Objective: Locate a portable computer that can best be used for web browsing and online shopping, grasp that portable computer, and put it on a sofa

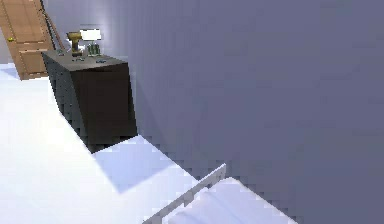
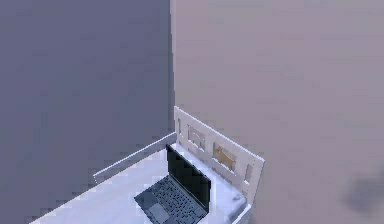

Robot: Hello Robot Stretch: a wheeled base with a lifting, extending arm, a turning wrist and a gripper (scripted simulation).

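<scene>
The laptop [image 2: 178,195] sits on a white top [image 2: 105,198] near the bottom of the arm side view. Its lid is up. The screen is dark and stands nearly straight. The keys lie flat in front of the screen, toward the near left.

A white back board [image 2: 225,155] with square holes in it stands just behind the laptop, on the far right side of the top. A low white rail [image 2: 130,160] runs along the far left side. This white piece of furniture is pushed into a corner of the room. A dark blue-grey wall [image 2: 80,80] is on the left and a paler wall [image 2: 290,90] is on the right.

In the forward view, a tall dark cabinet [image 1: 95,100] stands against a blue-grey wall [image 1: 260,90], far ahead on the left. Some small things [image 1: 85,42] stand on top of it, one white and one gold, too small to name. A brown wooden door [image 1: 25,35] is farther away, at the far left. The floor [image 1: 40,160] is pale. A white rail [image 1: 195,190] slants across the near bottom edge of this view.

Nobody can tell from these pictures if the gripper's jaws are spread or pressed together.
</scene>
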